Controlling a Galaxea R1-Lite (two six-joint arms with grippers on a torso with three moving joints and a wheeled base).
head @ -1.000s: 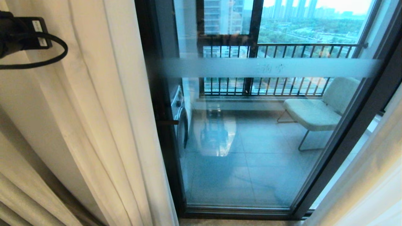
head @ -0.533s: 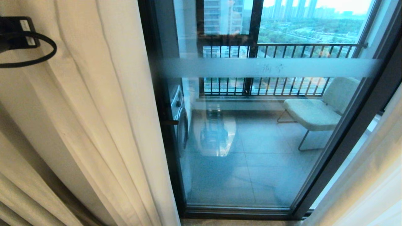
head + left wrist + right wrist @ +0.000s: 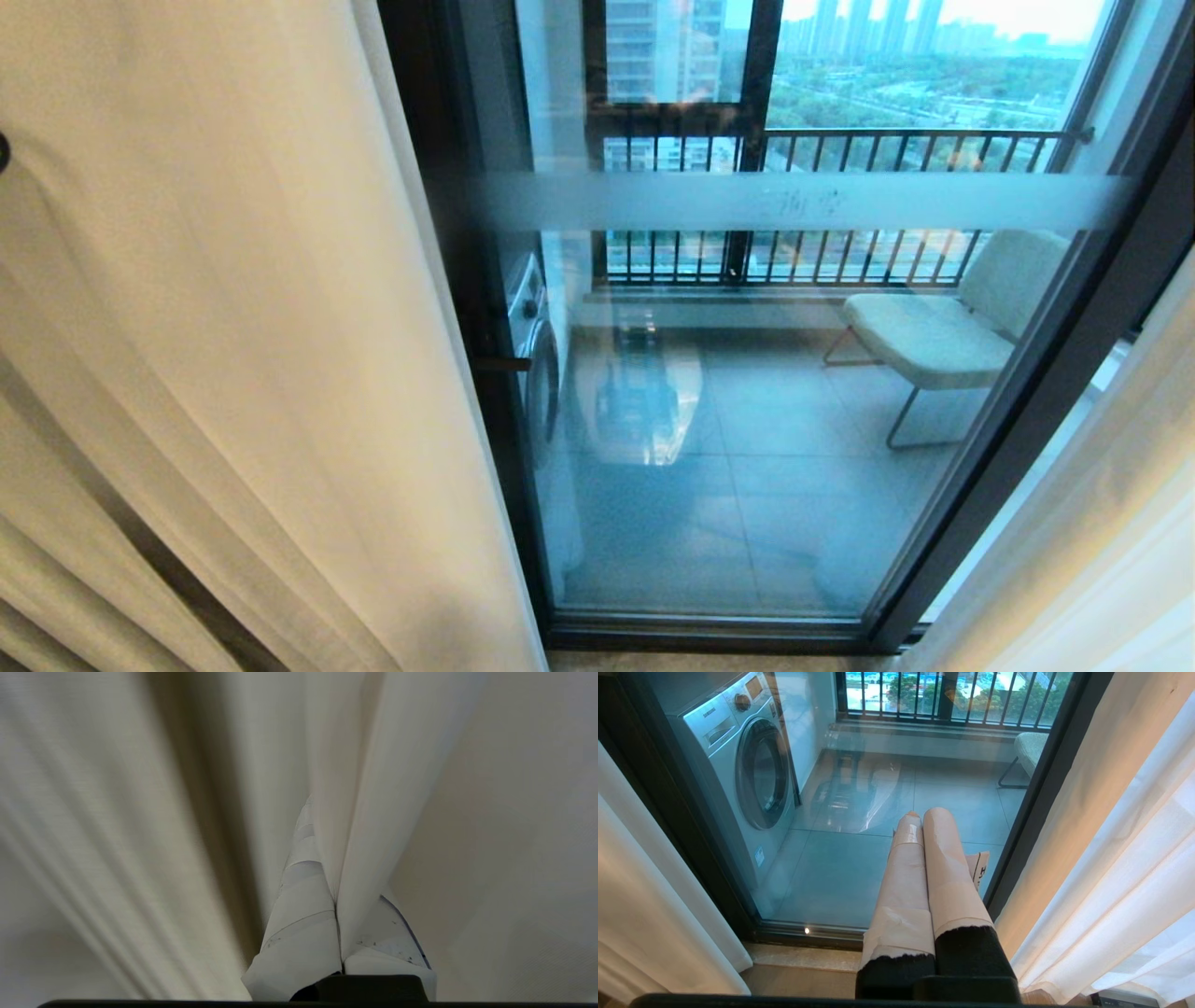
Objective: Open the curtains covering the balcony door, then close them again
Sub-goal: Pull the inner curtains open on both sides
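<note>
Grey tiled balcony floor behind the glass: a pale cushioned chair stands on thin metal legs at the right, and a silver front-loading washing machine sits on the tiles at the left, well apart from it.

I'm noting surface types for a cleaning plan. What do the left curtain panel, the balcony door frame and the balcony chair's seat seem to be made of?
Left curtain: cream fabric, apparently woven, matte, hanging in soft pleats. Balcony door frame: probably metal, dark brown-black with a smooth coated look. Chair: pale, nubbly upholstery, likely textile, on thin legs that look like metal.
</note>
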